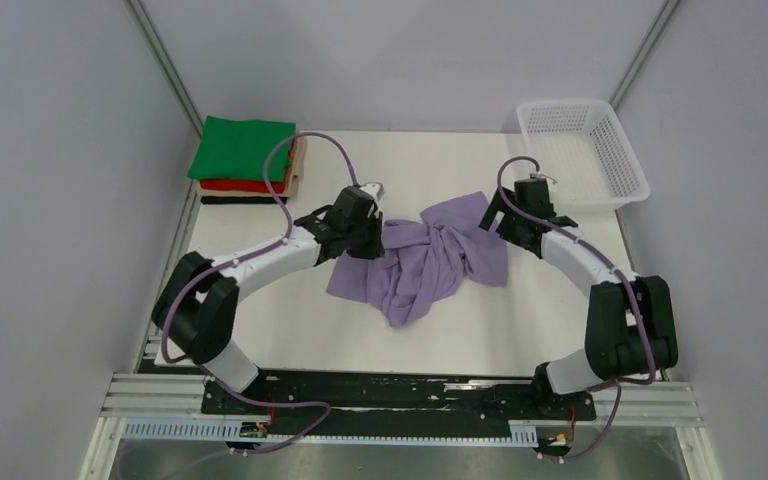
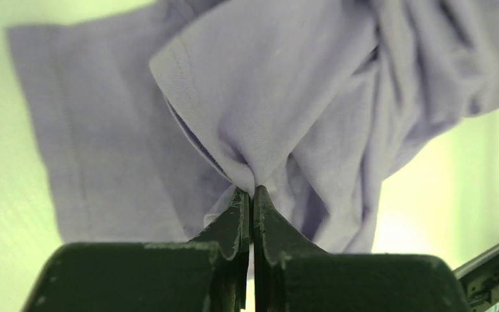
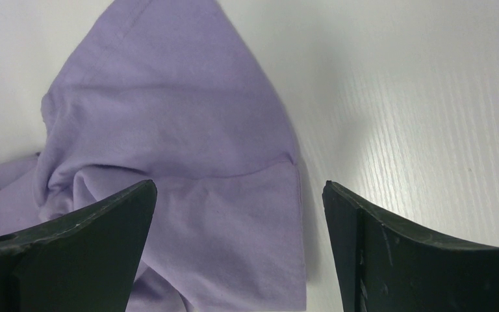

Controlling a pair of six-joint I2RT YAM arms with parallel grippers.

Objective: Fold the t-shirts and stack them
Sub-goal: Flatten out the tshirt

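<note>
A matte white table (image 1: pixel 280 330) fills a booth of pale grey walls (image 1: pixel 50 200), with metal posts (image 1: pixel 165 60) in the far corners. A white plastic mesh basket (image 1: pixel 600 197) sits at the far right. At the far left is a stack of folded rectangles: a green shirt (image 1: pixel 240 147) on top, over a red shirt (image 1: pixel 228 185) and a tan shirt (image 1: pixel 296 165). The lavender t-shirt (image 1: pixel 430 260) lies crumpled mid-table, soft and deeply creased. The left gripper (image 2: pixel 253 190) is pinched tight on a fold at its left side. The right gripper (image 3: pixel 239 188) hangs spread wide above its far right corner.
</note>
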